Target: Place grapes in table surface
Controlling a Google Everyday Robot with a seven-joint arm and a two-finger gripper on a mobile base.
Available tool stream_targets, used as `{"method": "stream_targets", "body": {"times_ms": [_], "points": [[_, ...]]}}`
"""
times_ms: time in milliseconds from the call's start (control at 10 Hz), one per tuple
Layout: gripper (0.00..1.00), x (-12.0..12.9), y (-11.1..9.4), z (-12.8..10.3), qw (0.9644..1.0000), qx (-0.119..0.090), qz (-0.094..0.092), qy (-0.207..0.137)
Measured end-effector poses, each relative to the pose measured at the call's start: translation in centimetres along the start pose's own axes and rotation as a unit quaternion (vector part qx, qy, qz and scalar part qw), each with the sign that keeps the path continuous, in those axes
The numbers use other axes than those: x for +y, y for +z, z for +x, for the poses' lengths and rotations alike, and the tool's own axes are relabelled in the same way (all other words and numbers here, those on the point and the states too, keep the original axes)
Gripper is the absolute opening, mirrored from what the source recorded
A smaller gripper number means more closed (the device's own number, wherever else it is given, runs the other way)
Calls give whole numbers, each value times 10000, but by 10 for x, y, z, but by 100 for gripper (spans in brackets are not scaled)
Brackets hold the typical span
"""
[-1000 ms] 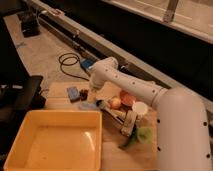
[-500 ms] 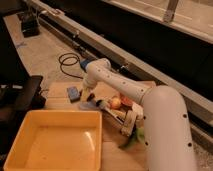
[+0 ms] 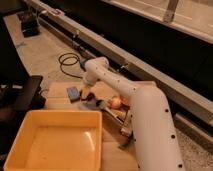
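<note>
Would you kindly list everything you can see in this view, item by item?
table surface: one, light-brown wood, centre of view
tray: one, yellow plastic, on the table's near left part
blue block: one, blue, far left part of the table, beyond the tray
grapes: one cluster, dark purple, on the table just below the gripper, right of the block
apple-like fruit: one, yellow-red, on the table right of the grapes
cable: one coil, black, on the floor beyond the table
arm: one, white, rising from lower right and reaching left over the table
gripper: one, low over the table, between block and grapes
</note>
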Motion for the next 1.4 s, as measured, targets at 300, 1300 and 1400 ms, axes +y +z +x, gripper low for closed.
{"method": "stream_targets", "body": {"times_ms": [300, 1300, 1400], "points": [[76, 3, 13, 19, 9998, 103, -128, 135], [0, 15, 8, 22, 9997, 20, -212, 121], [0, 16, 2, 20, 9998, -44, -164, 110]]}}
